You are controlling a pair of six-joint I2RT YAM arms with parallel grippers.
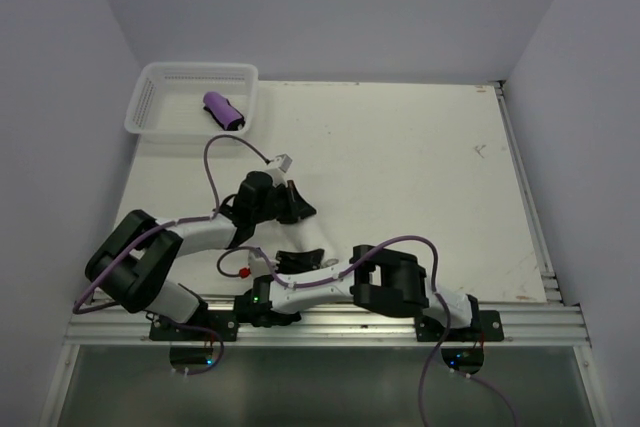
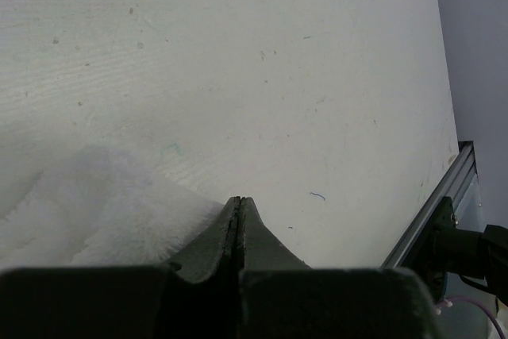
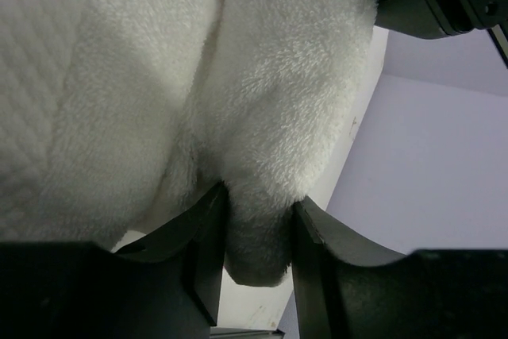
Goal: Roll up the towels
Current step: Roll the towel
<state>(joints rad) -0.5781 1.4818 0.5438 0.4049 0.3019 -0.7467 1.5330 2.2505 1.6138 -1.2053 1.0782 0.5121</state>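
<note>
Top view, table [image 1: 400, 167]: white, takes up most of the view; both arms are folded low over its near-left part.
White towel [image 2: 95, 204]: fluffy. In the left wrist view it lies on the table at lower left, just beside the left fingertips. In the right wrist view [image 3: 159, 77] it fills the upper frame in thick folds. From above I cannot make it out against the white table.
Right arm [image 1: 390, 282]: reaches left from its base along the near edge.
Left arm [image 1: 190, 232]: bent back on itself, with the wrist pointing toward the table's middle.
Basket [image 1: 140, 112]: white mesh, at the far-left corner of the table, well apart from both arms.
Purple towel [image 1: 224, 110]: rolled up with a dark end, lying inside the basket toward its right side.
Right gripper [image 3: 258, 196]: jaws partly apart, pinching a hanging fold of the white towel that touches both fingers.
Left gripper [image 2: 240, 200]: clenched, fingers pressed together with nothing between them, just over the table.
</note>
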